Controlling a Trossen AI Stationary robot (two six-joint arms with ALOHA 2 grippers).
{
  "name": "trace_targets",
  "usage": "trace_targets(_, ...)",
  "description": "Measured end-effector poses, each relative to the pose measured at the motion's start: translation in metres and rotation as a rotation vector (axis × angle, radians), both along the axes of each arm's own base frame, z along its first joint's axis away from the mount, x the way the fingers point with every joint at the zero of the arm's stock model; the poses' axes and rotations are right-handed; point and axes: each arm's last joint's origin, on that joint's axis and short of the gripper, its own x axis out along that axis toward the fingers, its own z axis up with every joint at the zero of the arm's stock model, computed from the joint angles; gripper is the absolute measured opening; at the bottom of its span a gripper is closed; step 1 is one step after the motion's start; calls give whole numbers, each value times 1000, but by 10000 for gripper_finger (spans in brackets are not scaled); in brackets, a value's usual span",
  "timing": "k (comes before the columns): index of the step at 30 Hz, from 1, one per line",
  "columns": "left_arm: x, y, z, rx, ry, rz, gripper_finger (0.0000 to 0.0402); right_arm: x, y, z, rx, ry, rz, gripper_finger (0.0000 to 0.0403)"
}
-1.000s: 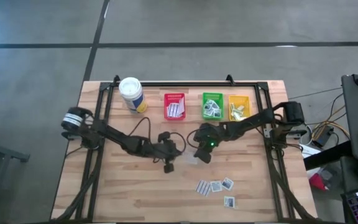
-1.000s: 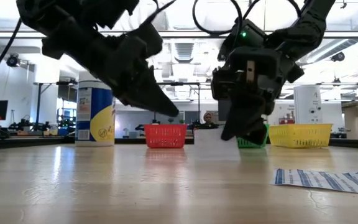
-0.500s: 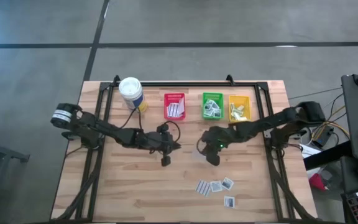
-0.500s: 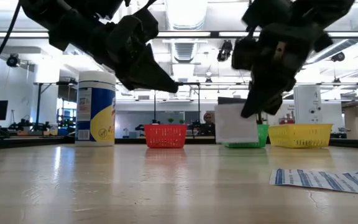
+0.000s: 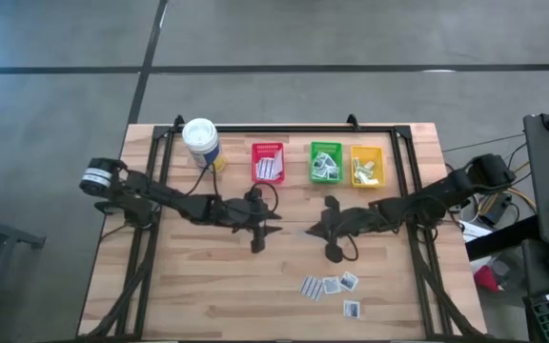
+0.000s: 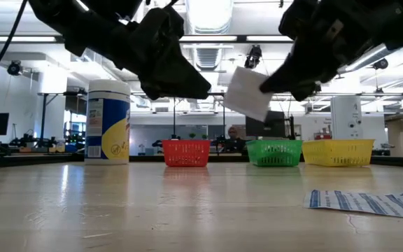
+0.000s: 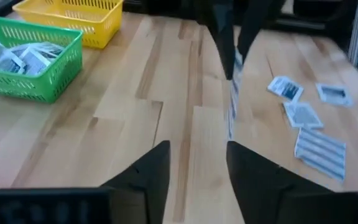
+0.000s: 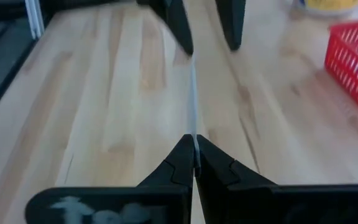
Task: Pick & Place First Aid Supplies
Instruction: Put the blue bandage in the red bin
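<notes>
My right gripper (image 8: 194,155) is shut on one white packet (image 6: 247,93) of the first aid supplies and holds it in the air above the table's middle. In the right wrist view this packet (image 8: 193,99) shows edge-on. My left gripper (image 7: 197,165) stands open just left of it, its fingertips short of the packet (image 7: 233,93) and touching nothing. In the high view the two grippers (image 5: 273,225) (image 5: 315,230) face each other. Several more packets (image 5: 330,284) lie flat near the table's front right. My right gripper pinches the packet's near edge (image 8: 194,142) between its two fingertips. The fingers come from the table's right, slanting down. The packet sticks out ahead of them toward the left gripper, tilted and lifted clear of the table.
A red bin (image 5: 268,163), a green bin (image 5: 326,162) and a yellow bin (image 5: 367,164) stand in a row at the far edge, each holding packets. A white canister (image 5: 201,143) with a yellow label stands far left. Bare wood lies below the grippers.
My right gripper has risen and rolled, drawing back toward the table's right. It has carried the packet up from where it stood on edge on the wood; the packet now hangs tilted, well clear. My left gripper has risen a little.
</notes>
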Motion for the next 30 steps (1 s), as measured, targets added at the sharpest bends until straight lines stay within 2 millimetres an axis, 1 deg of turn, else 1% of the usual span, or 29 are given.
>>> trace_targets(3, 3, 3, 1, -49, -25, -32, 169, 3, 1, -1, -5, -55, -2, 8)
trace_targets(5, 4, 5, 3, -70, -45, -65, 169, 6, 1, -3, -22, -77, -4, 8)
trace_targets(8, 6, 8, 6, -83, -77, -61, 170, 8, 1, -3, -38, -96, -6, 8)
trace_targets(13, 7, 11, 8, -120, -91, -120, 170, 10, -1, 0, -55, -138, -58, 8)
trace_targets(23, 8, 15, 13, -113, -150, -89, 168, 13, -3, 6, -12, -206, -83, 8)
trace_targets(26, 9, 15, 15, -115, -174, -89, 150, 13, -4, 8, -2, -221, -121, 8)
trace_targets(30, 9, 15, 16, -119, -176, -101, 99, 13, -5, 8, -6, -224, -147, 8)
